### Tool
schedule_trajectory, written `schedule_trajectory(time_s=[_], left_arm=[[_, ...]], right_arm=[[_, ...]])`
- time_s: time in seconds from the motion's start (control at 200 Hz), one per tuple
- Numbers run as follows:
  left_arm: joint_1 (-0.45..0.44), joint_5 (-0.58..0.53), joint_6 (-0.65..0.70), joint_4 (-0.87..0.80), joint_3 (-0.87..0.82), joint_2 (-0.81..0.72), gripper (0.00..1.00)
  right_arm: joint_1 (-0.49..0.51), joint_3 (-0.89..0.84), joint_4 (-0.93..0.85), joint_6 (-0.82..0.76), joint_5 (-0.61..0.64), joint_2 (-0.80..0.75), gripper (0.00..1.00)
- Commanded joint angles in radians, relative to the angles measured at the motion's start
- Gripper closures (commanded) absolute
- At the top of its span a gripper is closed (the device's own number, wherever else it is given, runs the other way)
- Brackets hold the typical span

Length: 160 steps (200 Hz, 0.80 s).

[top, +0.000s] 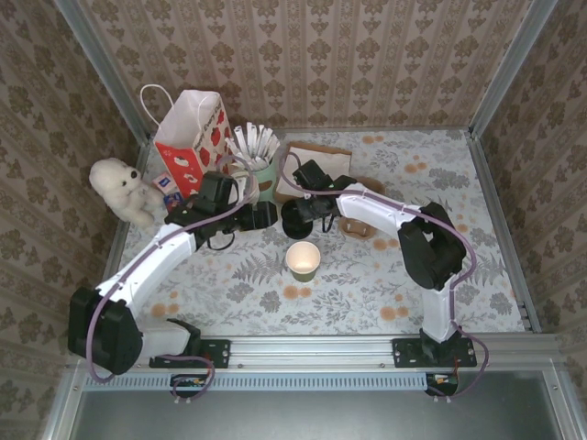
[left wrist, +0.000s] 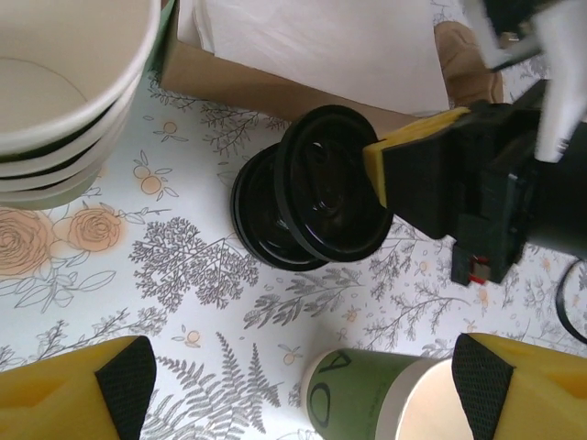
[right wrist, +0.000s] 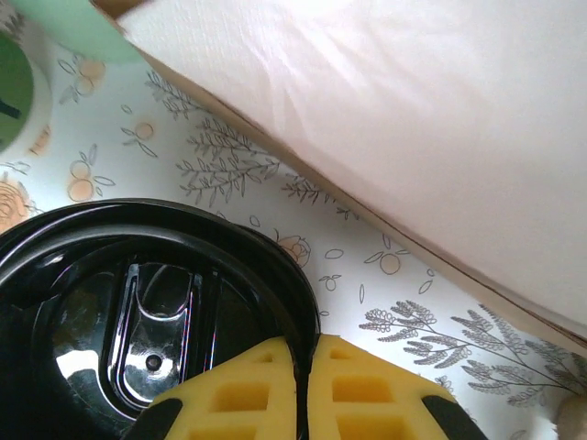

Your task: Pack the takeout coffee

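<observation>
The right hand (right wrist: 303,371) is clamped on the rim of a black lid (right wrist: 138,302). It holds the lid tilted over a stack of lids (left wrist: 261,229) on the table (top: 367,275). The left hand (left wrist: 304,376) has its fingers wide apart and grips nothing. The coffee cup (top: 303,261), dark green and lidless, stands upright on the table, on the near side of both hands and apart from them. In the left wrist view its rim is partly hidden behind the left hand's right-hand pad. The held lid is beyond the cup, not over it.
</observation>
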Motion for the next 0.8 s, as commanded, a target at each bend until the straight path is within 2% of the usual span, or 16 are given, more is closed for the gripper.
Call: schedule_trajectory(time_s=[0.0, 0.175, 0.385, 0.64, 0.795], left_arm=[[0.006, 0.035, -0.052, 0.045, 0.020, 0.038, 0.13], [0.006, 0.052, -0.086, 0.090, 0.020, 0.076, 0.16], [0.006, 0.100, -0.095, 0.118, 0.065, 0.143, 0.28], [0.006, 0.092, 0.133, -0.122, 0.278, 0.277, 0.41], [0.006, 0.104, 0.222, -0.219, 0.387, 0.352, 0.49]], right_arm=[[0.018, -0.027, 0.039, 0.000, 0.075, -0.059, 0.92], [0.030, -0.059, 0.074, 0.039, 0.105, -0.088, 0.92], [0.052, -0.099, 0.130, 0.044, 0.097, -0.136, 0.92], [0.071, -0.117, 0.155, -0.072, 0.061, -0.171, 0.92], [0.077, -0.107, 0.152, -0.111, 0.041, -0.182, 0.92]])
